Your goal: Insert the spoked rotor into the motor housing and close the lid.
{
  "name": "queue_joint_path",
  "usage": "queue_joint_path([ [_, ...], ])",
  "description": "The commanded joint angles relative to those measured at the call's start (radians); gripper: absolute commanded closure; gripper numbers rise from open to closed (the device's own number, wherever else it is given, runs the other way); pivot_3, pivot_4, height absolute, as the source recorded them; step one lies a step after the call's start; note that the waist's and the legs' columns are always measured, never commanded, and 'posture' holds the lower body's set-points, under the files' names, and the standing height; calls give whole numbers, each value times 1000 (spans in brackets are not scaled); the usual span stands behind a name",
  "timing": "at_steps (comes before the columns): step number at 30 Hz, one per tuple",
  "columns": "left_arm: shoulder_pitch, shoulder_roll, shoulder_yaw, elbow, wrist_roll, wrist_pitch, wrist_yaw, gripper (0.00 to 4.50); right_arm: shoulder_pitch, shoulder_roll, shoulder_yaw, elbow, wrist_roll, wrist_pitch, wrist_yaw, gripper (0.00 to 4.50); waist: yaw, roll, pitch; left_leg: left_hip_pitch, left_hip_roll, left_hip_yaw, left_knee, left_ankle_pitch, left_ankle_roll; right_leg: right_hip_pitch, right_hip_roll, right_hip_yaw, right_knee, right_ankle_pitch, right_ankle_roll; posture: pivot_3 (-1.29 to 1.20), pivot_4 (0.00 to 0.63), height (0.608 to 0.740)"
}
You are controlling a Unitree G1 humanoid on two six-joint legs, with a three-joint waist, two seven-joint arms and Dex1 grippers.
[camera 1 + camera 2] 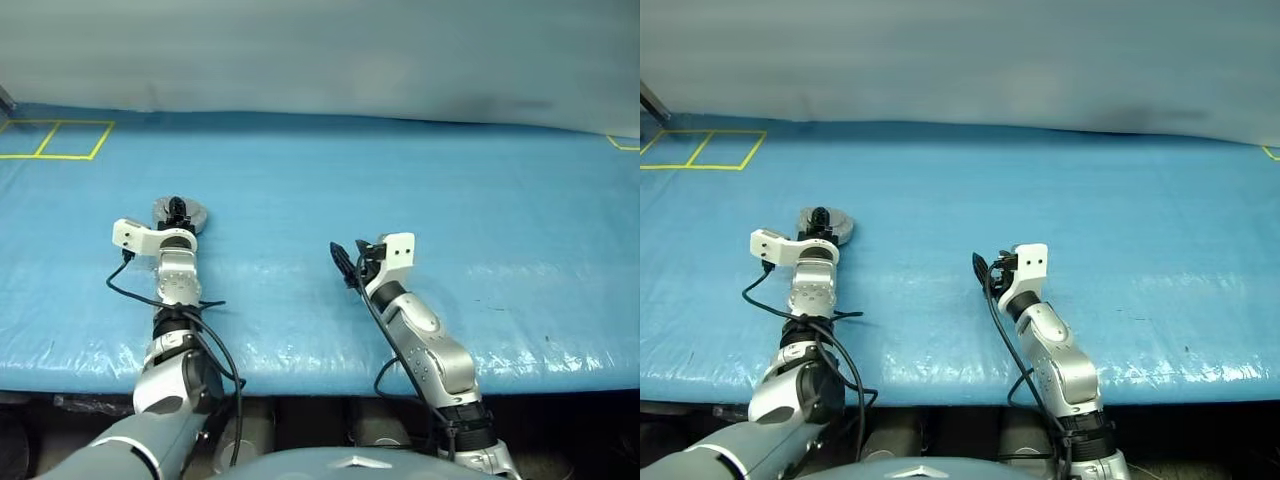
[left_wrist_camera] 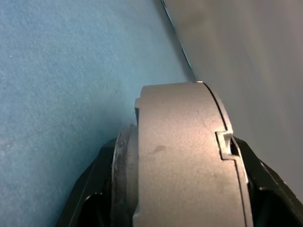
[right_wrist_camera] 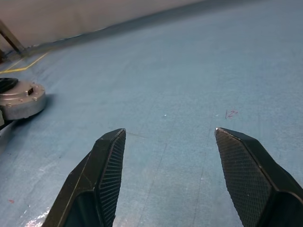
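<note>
Two black fingers of my left gripper (image 1: 178,211) are letting go of a round grey metal part, the motor housing (image 2: 184,161). From my head it is sitting at the left of the frame, a little above the middle, on the blue table cover (image 1: 420,180), and its grey edge (image 1: 838,224) is peeking out past my fingers. Up close, its thick rim is showing a small notch, and the lid seems to be sitting on it already, though I cannot tell for sure. My right gripper (image 3: 168,142) is hovering near the middle of the frame, well apart from the housing. Its two fingers (image 3: 111,165) are standing wide and are holding nothing. Yellow tape lines (image 1: 60,140) are marking the cover at the upper left.
</note>
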Motion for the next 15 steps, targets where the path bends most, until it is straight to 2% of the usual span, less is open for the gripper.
queue_joint_path([
  [1, 42, 25, -21, -36, 121, -93, 72, 782, -16, 4, -14, -8, -9, 1, 15, 1307, -6, 0, 0, 0, 0, 0, 0, 0, 0, 0, 0, 0, 0, 0, 1, 0, 150, 740],
  [2, 62, 32, -3, -76, 156, -142, 140, 507, -21, 3, -22, -2, -10, 4, 13, 1307, -9, 0, 0, 0, 0, 0, -1, 0, 0, 0, 0, 0, 0, 2, 3, 0, 150, 740],
  [5, 127, 44, 35, -190, 252, -246, 309, 507, -33, 1, -38, 10, -12, 7, 14, 1307, -25, -1, -1, 1, 1, 1, -2, 0, -1, -2, 1, 2, 0, 3, 2, 0, 150, 740],
  [7, 173, 61, 8, -252, 357, -245, 402, 507, -35, 6, -44, 13, -10, 14, 18, 1307, -23, -1, -1, 0, 1, 0, -4, 1, -2, -4, 1, 3, 0, 3, 2, 0, 150, 740],
  [10, 203, 68, -33, -371, 441, -271, 430, 507, -27, 14, -45, 0, -13, 14, 29, 1307, -2, -2, -1, -1, 1, -1, -5, 2, -4, -6, 1, 2, 1, 4, 0, 0, 150, 740],
  [12, 193, 75, -93, -413, 476, -285, 360, 507, -18, -1, -41, -22, -43, -13, 34, 1307, 18, -3, -1, -2, 1, -2, -5, 2, -4, -5, 1, 1, 0, 4, 1, 0, 150, 740],
  [14, 182, 75, -187, -464, 471, -277, 211, 507, -10, -34, -42, -51, -104, -69, 27, 1307, 29, -3, -1, -2, 0, -2, -3, 3, -4, -4, 1, 0, 0, 4, 1, 0, 150, 740],
  [15, 187, 86, -295, -521, 431, -233, 22, 507, -12, -55, -69, -65, -194, -173, -33, 1307, 32, -3, -1, -3, -1, -2, -3, 4, -3, -3, 0, 0, -1, 2, -1, 0, 150, 740],
])
